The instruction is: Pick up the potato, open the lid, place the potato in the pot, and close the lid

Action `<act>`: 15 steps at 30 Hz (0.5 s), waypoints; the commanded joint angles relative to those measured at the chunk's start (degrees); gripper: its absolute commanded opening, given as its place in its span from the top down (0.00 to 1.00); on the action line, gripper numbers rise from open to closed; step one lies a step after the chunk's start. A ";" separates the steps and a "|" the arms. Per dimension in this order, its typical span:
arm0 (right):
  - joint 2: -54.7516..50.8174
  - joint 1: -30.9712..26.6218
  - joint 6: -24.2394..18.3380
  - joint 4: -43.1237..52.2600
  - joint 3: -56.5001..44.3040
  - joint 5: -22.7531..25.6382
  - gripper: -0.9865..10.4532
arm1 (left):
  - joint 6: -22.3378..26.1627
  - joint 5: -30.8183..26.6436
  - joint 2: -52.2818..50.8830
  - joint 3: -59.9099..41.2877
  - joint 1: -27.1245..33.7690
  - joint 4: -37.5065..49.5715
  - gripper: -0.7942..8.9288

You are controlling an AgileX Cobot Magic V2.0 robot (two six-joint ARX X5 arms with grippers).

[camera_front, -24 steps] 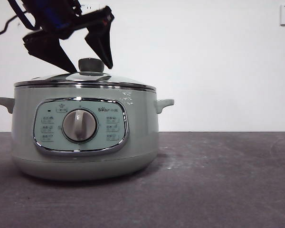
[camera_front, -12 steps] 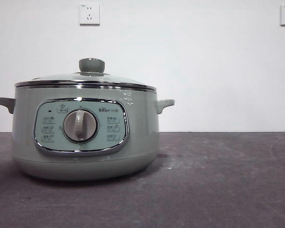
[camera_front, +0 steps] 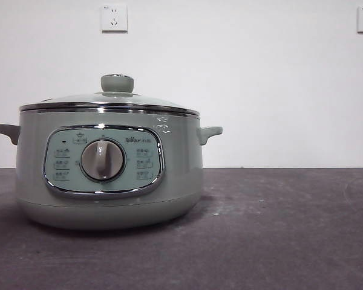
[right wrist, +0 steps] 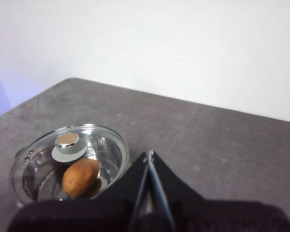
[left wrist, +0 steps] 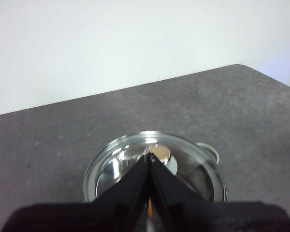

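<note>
The sage-green pot [camera_front: 109, 175] stands on the table at the left of the front view, with its glass lid [camera_front: 109, 99] closed on it and the knob [camera_front: 117, 83] on top. In the right wrist view the orange-brown potato [right wrist: 80, 176] lies inside the pot, seen through the lid [right wrist: 70, 162]. My left gripper [left wrist: 150, 157] is shut and empty, high above the lid [left wrist: 154, 166]. My right gripper [right wrist: 150, 155] is shut and empty, raised to the side of the pot. Neither gripper shows in the front view.
The dark grey table [camera_front: 278, 229] stretches to the right of the pot. A white wall with two sockets [camera_front: 114, 18] stands behind. The table's rounded corner shows in the left wrist view [left wrist: 241, 67].
One second ago an open gripper hung just above the lid's knob in the front view. It has risen out of that view. The lid stays on the pot.
</note>
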 commanded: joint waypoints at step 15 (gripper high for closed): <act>-0.61 0.02 4.31 22.01 -30.77 3.34 0.91 | 0.33 -1.46 -15.78 -24.24 0.00 8.92 0.92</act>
